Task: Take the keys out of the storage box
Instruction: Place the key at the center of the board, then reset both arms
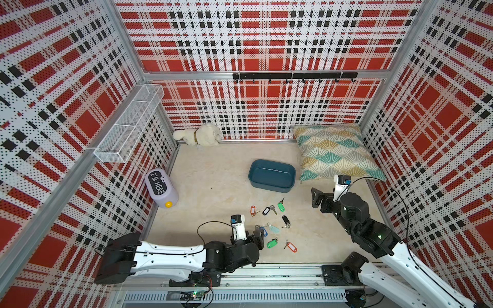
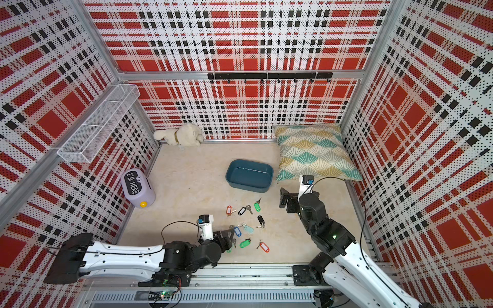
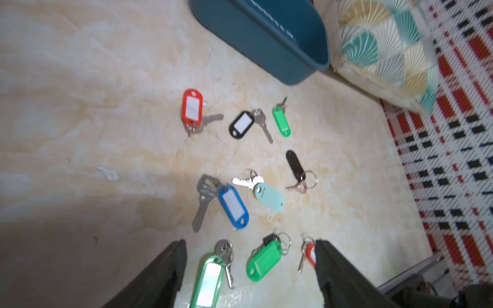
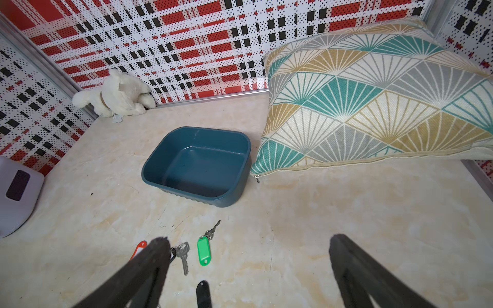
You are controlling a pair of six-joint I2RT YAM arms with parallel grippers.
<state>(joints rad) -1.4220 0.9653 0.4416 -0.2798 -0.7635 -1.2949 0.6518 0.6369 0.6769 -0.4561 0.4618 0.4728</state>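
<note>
The dark teal storage box (image 1: 272, 176) (image 4: 197, 165) stands with nothing inside it, beside the pillow. Several keys (image 1: 272, 226) with coloured tags lie scattered on the table in front of it. They include a red-orange tag (image 3: 192, 106), a blue tag (image 3: 234, 206) and a pale teal tag (image 3: 269, 197). My left gripper (image 3: 249, 266) (image 1: 258, 237) hovers low over the nearest keys, open. A green-tagged key (image 3: 210, 277) lies flat between its fingers, touching neither. My right gripper (image 4: 249, 248) (image 1: 316, 198) is open, nothing in it, right of the keys and facing the box.
A patterned pillow (image 1: 333, 152) leans in the back right corner. A white plush toy (image 1: 200, 134) lies at the back wall. A lavender "I'M HERE" container (image 1: 161, 188) sits at the left wall under a white wire basket (image 1: 128, 125). A black hook rail (image 1: 293, 76) hangs high behind.
</note>
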